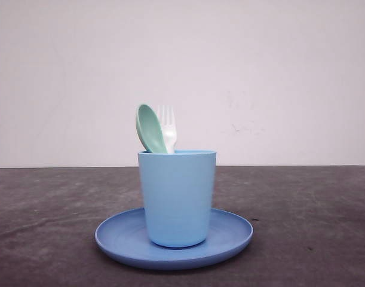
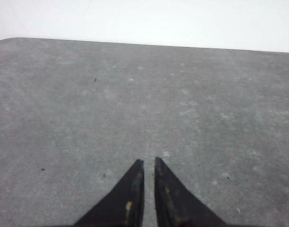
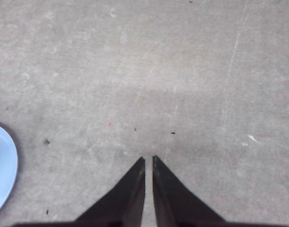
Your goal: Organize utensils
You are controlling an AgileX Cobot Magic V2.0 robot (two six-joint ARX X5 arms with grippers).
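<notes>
A pale mint-green spoon [image 1: 150, 128] and a small white fork [image 1: 168, 128] stand upright inside the light-blue cup [image 1: 177, 197], their heads sticking out above its rim. The cup stands on a round blue plate [image 1: 230, 239] in the middle of the dark table. Over bare grey tabletop, my left gripper [image 2: 149, 161] is shut, with nothing between its black fingers. My right gripper [image 3: 148, 158] is shut and empty too, above bare table, and the plate's edge [image 3: 3, 165] lies off to one side of it.
The dark grey table [image 1: 313, 209] stretches out on both sides of the plate. A plain pale wall [image 1: 260, 72] rises behind the table's far edge.
</notes>
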